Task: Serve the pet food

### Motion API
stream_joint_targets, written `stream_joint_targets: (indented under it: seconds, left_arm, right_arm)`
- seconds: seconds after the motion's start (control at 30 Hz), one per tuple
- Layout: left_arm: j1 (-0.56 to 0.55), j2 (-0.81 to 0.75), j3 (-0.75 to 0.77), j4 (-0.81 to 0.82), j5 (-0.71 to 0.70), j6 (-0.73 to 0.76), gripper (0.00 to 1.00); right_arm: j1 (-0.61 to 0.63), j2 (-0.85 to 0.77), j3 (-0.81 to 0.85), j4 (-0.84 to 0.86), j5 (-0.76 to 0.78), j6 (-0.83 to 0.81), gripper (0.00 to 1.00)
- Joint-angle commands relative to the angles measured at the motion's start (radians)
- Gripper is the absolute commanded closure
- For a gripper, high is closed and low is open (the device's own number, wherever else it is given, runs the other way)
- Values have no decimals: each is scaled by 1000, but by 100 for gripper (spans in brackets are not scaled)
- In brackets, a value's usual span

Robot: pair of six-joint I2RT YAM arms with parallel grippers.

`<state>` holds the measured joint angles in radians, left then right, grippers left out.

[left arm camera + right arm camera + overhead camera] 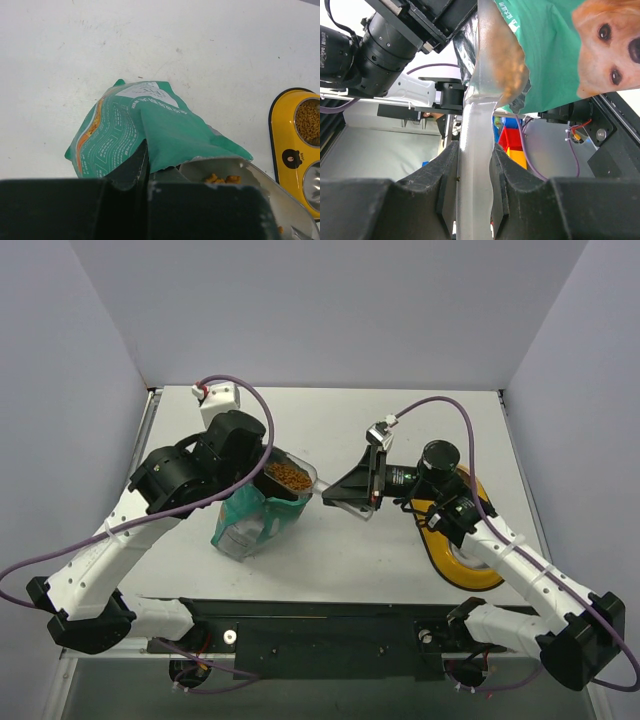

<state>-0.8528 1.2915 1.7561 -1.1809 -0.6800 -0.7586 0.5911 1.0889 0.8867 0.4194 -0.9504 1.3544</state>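
Note:
The pet food [289, 476] is golden-brown kibble heaped in a clear plastic scoop [305, 480] held at the mouth of the teal-green bag [245, 520]. My right gripper [338, 494] is shut on the scoop's handle [475, 165], with the kibble-filled bowl [509, 65] just beyond, against the bag's dog picture [600, 45]. My left gripper [145, 167] is shut on the bag's torn top edge [175, 155], holding it open; a few pellets [221, 178] show in the scoop behind it. The bag's lower part [115, 130] hangs above the table.
A yellow double pet bowl [452, 558] sits on the table right of the bag, under my right arm. Its far dish [309, 120] holds kibble, and the near dish [312, 182] is bare metal. White table [330, 420] stretches behind.

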Motion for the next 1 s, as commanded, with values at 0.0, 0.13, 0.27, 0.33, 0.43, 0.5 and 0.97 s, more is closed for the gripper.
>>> stream_joint_targets:
  seconds: [0.0, 0.13, 0.27, 0.33, 0.43, 0.5, 0.97]
  left_arm:
    - [4, -61, 83, 181, -135, -83, 100]
    - [6, -50, 108, 118, -167, -160, 100]
    - [9, -81, 54, 196, -136, -118, 100]
    - [9, -104, 14, 268, -92, -79, 100]
    - [11, -120, -15, 326, -17, -50, 100]
    - [11, -113, -29, 363, 55, -30, 100]
    - [-43, -9, -49, 483, 382, -8, 100]
  right_arm:
    - [-16, -47, 40, 23, 18, -27, 100]
    - [-17, -70, 34, -2, 16, -27, 100]
    - [-17, -102, 32, -112, 30, -87, 100]
    - [-17, -100, 57, -215, 41, -142, 100]
    - [-10, -70, 142, -446, 61, -276, 100]
    - [5, -41, 188, -505, 70, -307, 100]
    - [55, 186, 520, -1147, 323, -546, 100]
